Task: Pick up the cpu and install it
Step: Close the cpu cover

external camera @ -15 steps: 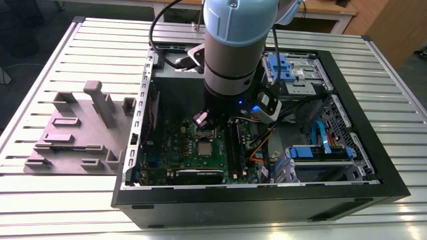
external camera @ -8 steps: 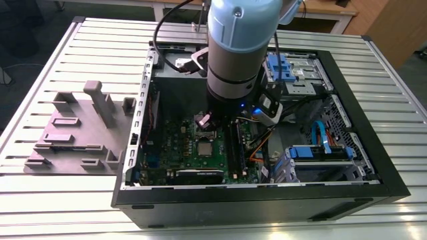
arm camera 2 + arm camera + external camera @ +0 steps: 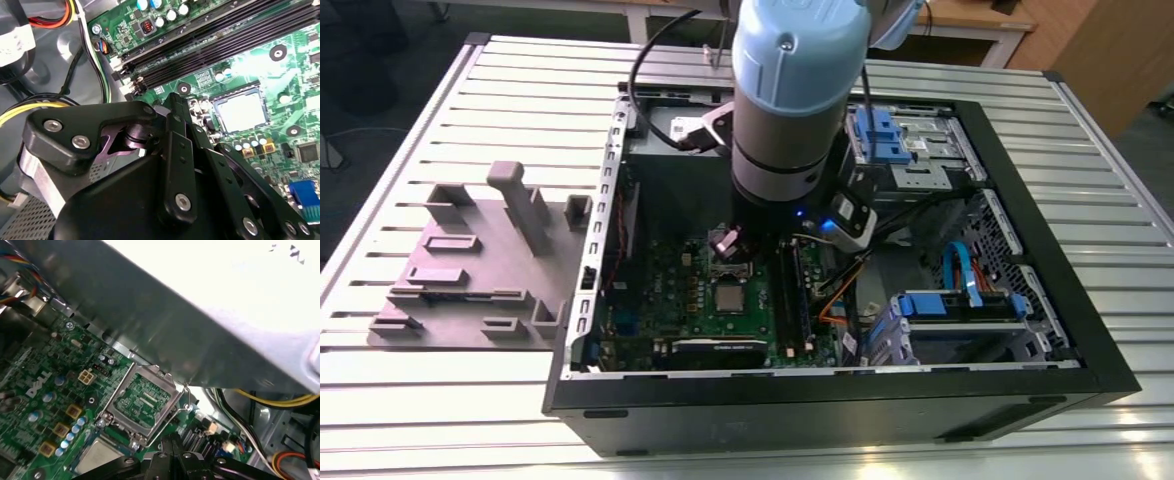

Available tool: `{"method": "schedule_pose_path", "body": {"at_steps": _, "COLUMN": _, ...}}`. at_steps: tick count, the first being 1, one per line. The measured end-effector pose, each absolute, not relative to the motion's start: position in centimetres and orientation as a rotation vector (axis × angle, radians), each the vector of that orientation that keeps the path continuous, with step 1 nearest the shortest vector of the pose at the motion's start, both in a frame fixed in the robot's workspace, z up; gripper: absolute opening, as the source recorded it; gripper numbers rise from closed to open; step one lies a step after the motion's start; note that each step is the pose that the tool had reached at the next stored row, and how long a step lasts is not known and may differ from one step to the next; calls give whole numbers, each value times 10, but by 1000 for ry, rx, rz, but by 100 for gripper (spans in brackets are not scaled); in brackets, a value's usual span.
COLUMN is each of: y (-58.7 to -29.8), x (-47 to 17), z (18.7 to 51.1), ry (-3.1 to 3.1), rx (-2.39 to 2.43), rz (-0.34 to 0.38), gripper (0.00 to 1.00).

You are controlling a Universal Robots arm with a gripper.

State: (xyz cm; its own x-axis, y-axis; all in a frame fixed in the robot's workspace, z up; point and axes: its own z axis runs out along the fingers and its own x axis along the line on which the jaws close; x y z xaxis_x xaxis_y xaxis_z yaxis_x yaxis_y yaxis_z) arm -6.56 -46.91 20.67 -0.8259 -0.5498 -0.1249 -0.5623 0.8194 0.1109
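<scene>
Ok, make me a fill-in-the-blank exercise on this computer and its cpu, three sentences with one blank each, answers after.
1. The cpu lies in its socket on the ___ motherboard.
2. The socket's hinged metal frame is not closed over the cpu but ___.
3. The grey plastic fixture beside the computer case rests on the slatted metal ___.

Missing words: green; open; table.

One cpu [image 3: 727,297], one motherboard [image 3: 670,285], one computer case [image 3: 827,392], one grey fixture [image 3: 467,270].
</scene>
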Motion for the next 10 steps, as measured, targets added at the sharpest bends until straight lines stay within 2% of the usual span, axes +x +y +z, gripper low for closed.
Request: {"method": "schedule_pose_path", "body": {"at_steps": 10, "y": -469, "x": -67, "z": 197, "ry": 2915, "rx": -893, "rz": 212, "gripper": 10}}
